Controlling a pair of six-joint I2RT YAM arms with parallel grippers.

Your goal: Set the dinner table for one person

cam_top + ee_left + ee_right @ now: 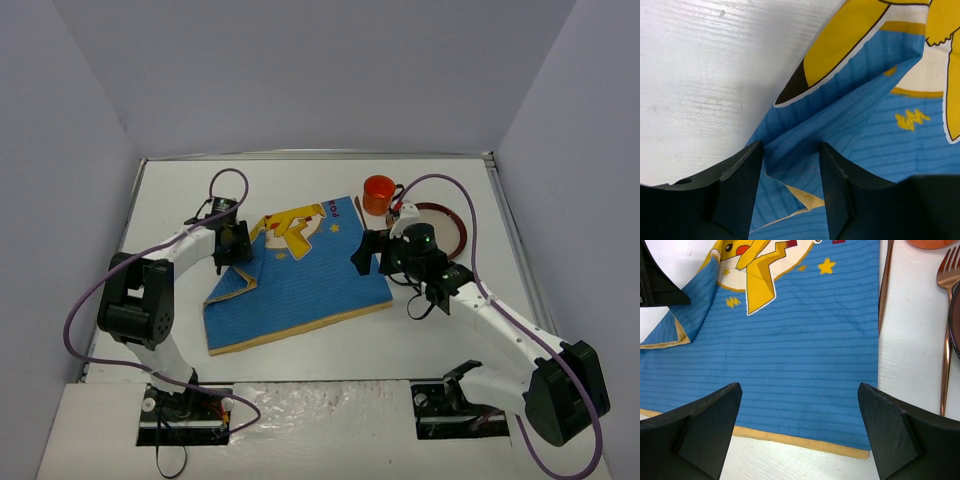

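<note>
The dinner table (300,175) is a large white top with a thin metal rim. A blue placemat (300,280) with a yellow cartoon figure lies on it, its left corner folded over. My left gripper (234,262) is at that corner. In the left wrist view its jaws (790,147) stand open around a raised fold of the placemat (880,145). My right gripper (368,255) hovers over the placemat's right part, wide open and empty (800,387), above the mat (805,340) near its yellow-trimmed edge.
An orange cup (379,192) stands at the placemat's far right corner. A white plate with a dark reddish rim (448,222) lies right of it. A copper fork (946,330) and another copper utensil handle (885,285) lie beside the mat's right edge.
</note>
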